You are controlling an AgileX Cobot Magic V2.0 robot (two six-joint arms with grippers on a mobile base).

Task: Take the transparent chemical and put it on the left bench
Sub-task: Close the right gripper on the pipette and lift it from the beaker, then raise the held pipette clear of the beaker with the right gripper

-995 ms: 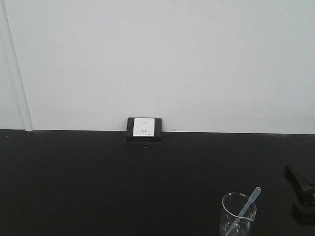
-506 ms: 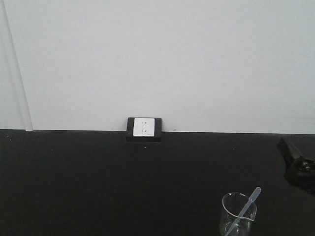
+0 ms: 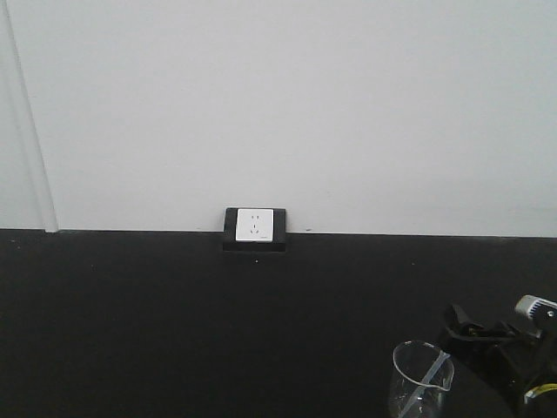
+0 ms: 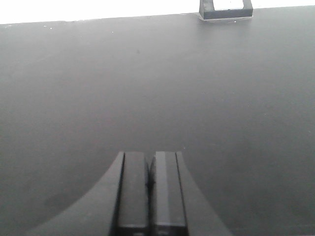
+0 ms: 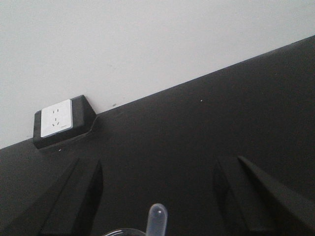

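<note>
Fingers point(image 5: 74, 201) of the right gripper point(image 5: 162, 163) splayed wide either side of the pipette point(image 5: 158, 216) bulb — the glass beaker point(image 3: 422, 380) stands near right on the worktop point(image 3: 174, 331). Close low and square on glass, not pipette. The left gripper point(image 4: 149, 160): pinched shut, empty. Front view shows the beaker's wall — the wrist view perhaps only its rim.

Lab: glass beaker point(image 3: 422, 381) with pipette point(image 5: 157, 219), black worktop point(image 3: 174, 322), wall socket point(image 3: 254, 225).

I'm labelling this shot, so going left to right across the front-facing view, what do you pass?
White vertical wall trim → white wall socket in a black housing → small clear glass beaker. The black right gripper overlaps the beaker, so it's left out.
</note>
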